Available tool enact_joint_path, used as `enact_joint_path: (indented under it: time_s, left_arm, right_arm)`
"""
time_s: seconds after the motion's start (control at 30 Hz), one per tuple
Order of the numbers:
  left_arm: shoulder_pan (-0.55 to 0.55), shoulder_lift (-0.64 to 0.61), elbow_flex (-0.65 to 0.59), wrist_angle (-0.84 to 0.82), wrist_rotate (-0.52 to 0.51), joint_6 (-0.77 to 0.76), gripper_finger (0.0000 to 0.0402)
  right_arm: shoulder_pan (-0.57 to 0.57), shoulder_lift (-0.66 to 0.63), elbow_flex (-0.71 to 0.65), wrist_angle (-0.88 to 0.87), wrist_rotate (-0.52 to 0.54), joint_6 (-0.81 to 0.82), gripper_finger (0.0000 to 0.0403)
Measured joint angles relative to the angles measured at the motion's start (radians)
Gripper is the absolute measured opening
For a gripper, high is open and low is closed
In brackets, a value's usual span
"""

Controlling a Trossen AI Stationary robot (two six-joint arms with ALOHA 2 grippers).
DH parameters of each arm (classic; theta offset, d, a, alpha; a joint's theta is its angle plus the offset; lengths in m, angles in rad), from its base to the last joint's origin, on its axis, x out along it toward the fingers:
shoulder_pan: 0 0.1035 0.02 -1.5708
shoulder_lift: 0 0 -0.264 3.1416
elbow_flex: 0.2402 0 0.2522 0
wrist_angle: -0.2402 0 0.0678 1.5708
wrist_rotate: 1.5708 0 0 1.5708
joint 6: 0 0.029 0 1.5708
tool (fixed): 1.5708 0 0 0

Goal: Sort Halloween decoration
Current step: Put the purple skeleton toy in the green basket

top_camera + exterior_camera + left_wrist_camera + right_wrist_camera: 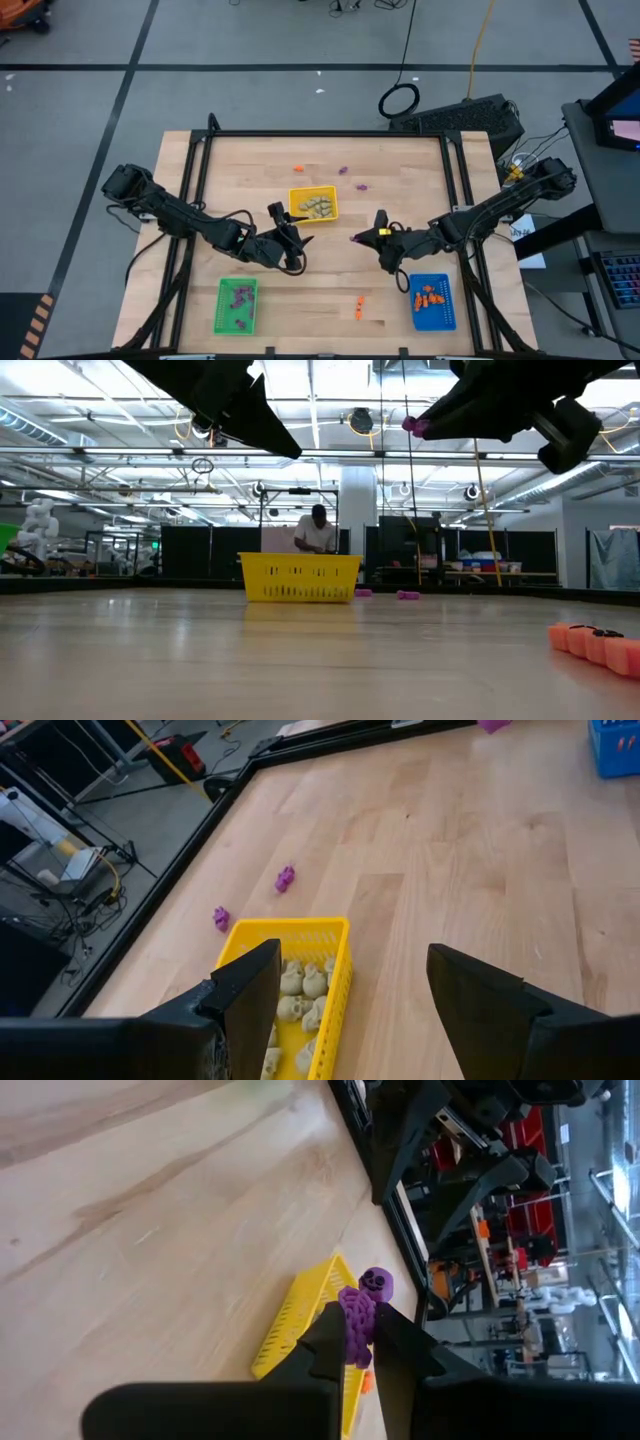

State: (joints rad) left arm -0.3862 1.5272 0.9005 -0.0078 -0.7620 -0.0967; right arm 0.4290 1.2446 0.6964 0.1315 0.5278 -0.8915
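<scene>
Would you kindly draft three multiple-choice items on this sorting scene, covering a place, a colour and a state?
1. Where does the green tray lie?
A. before the left arm
B. beside the blue tray
C. at the far edge

2. What colour is the trinket in the right gripper?
A. orange
B. purple
C. beige

3. How is the left gripper?
A. shut on a trinket
B. open, empty
C. inside a tray

Answers: 1 A, the high view shows it near the left arm. 2 B, a purple skeleton sits between its fingers. 3 B, its fingers stand apart above the yellow tray.
</scene>
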Motion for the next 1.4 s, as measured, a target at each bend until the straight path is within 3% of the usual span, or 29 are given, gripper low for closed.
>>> enact_joint_path:
  time_s: [0.3,1.2,1.4]
  left_arm:
    - [0.0,0.0,0.0,0.0,0.0,0.0,0.0249]
    - [0.0,0.0,0.0,0.001,0.005,0.0,0.0249]
    - [0.0,0.0,0.0,0.001,0.023,0.0,0.0249]
  right_arm:
    - [0.0,0.0,0.0,0.0,-0.005,0.213,0.0016]
    - [0.0,0.0,0.0,0.002,-0.009,1.249,0.0016]
    - [0.0,0.0,0.0,0.022,-0.009,1.377,0.0016]
